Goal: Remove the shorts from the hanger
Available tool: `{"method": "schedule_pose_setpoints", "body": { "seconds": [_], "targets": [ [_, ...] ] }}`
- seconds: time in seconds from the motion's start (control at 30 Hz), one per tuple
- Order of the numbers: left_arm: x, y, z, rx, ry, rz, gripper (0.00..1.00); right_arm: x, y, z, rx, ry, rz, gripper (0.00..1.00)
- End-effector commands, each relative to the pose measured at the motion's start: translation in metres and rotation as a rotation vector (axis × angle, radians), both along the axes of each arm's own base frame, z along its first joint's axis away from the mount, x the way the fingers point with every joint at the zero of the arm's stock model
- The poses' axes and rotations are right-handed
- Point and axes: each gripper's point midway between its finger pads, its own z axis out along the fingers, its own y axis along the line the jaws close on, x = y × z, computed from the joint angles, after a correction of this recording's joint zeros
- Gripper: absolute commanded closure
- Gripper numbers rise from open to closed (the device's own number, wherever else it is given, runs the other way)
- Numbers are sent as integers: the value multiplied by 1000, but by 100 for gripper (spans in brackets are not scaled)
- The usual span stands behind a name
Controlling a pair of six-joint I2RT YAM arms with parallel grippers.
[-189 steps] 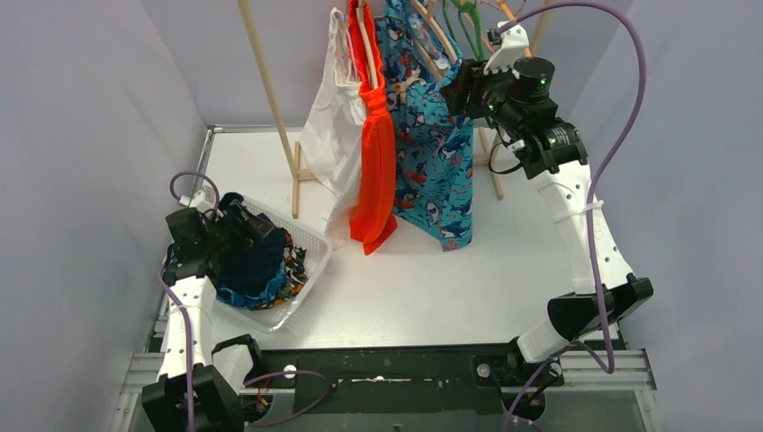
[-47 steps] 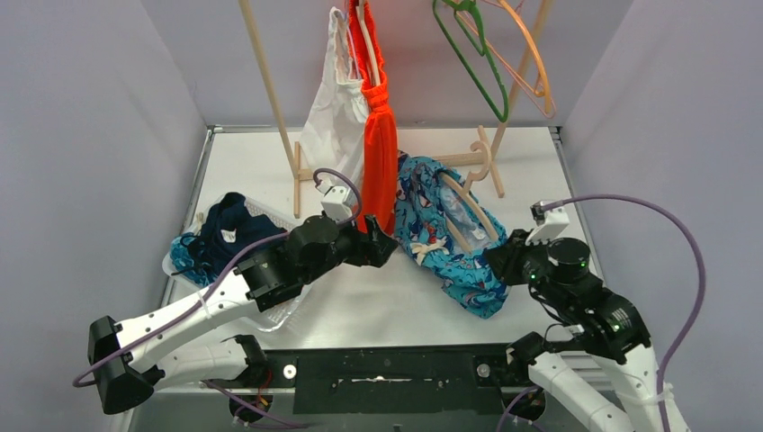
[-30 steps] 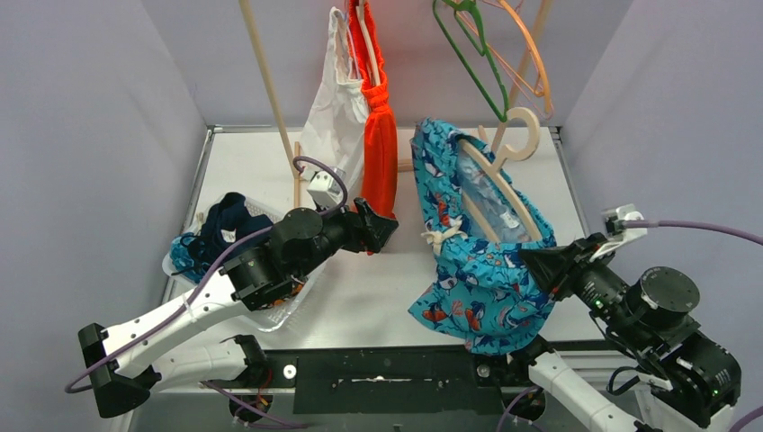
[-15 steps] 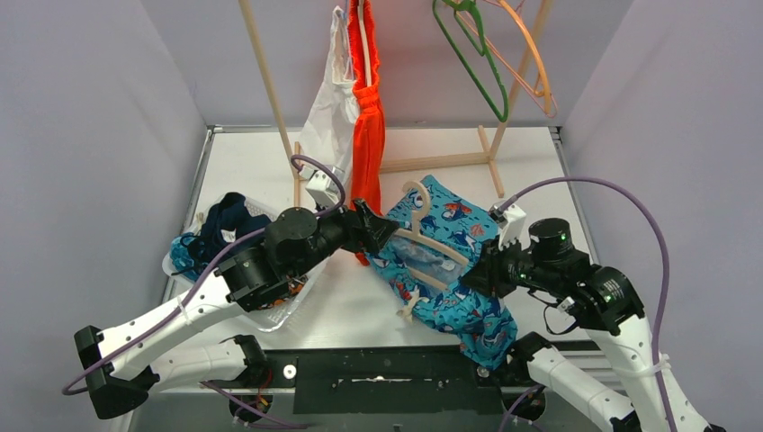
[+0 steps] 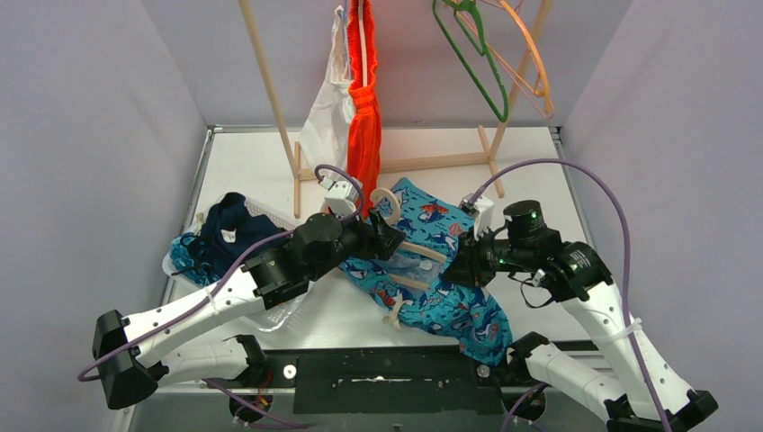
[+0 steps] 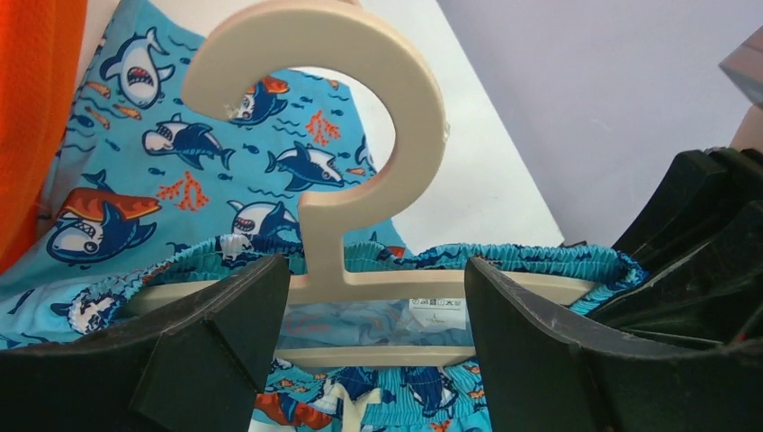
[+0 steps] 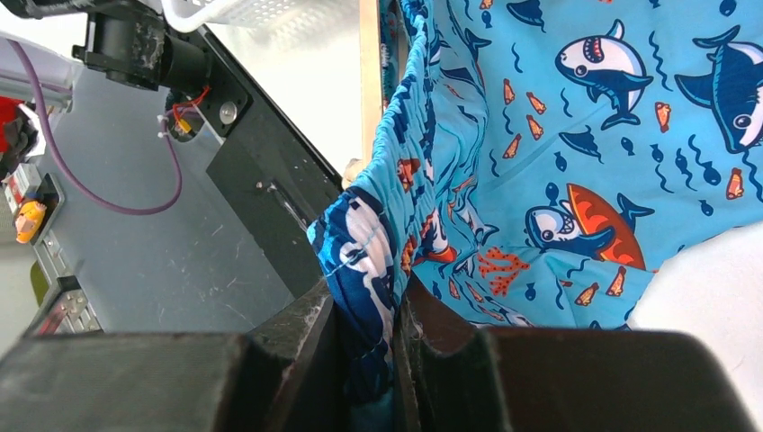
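The teal shark-print shorts (image 5: 454, 306) are held above the table, still threaded on a beige wooden hanger (image 5: 423, 255) whose hook (image 5: 385, 200) points toward the rack. My left gripper (image 5: 389, 241) is open, one finger on each side of the hanger's neck; in the left wrist view the hanger (image 6: 409, 135) stands between the jaws of the left gripper (image 6: 376, 281), above the waistband. My right gripper (image 5: 453, 270) is shut on a bunched edge of the shorts (image 7: 576, 135); the fabric is pinched in the right gripper (image 7: 369, 315).
Bright orange shorts (image 5: 363, 135) and a white garment (image 5: 331, 117) hang from the wooden rack (image 5: 265, 81). Empty green (image 5: 474, 54) and orange (image 5: 529, 63) hangers hang at the back right. A white basket (image 5: 266, 211) at left holds navy shorts (image 5: 229, 236) and others.
The right gripper has brought the shorts and hanger down from the rack and a little leftward. The left gripper has slid right, and its jaws now straddle the hanger's neck.
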Motion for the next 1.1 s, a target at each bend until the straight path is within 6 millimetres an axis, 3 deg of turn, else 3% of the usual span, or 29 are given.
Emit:
{"method": "schedule_pose_setpoints", "body": {
  "seconds": [0.0,0.2,0.43,0.7,0.83,0.93,1.07],
  "targets": [
    [12,2,7,-70,-26,80,31,10,15,25,81,-101,62,100],
    [22,0,-9,-54,-2,84,40,13,16,36,92,-112,45,100],
    [22,-10,8,-105,-37,35,52,12,23,42,133,-97,54,100],
    [20,-15,-6,-89,-11,9,65,11,26,48,157,-103,76,100],
    [17,-13,-11,-78,4,3,87,12,25,50,155,-116,64,100],
    [17,-8,-9,-88,1,19,98,18,22,51,136,-133,35,94],
    [19,0,-6,-90,-4,56,100,32,14,50,89,-164,-45,79]
  ]
}}
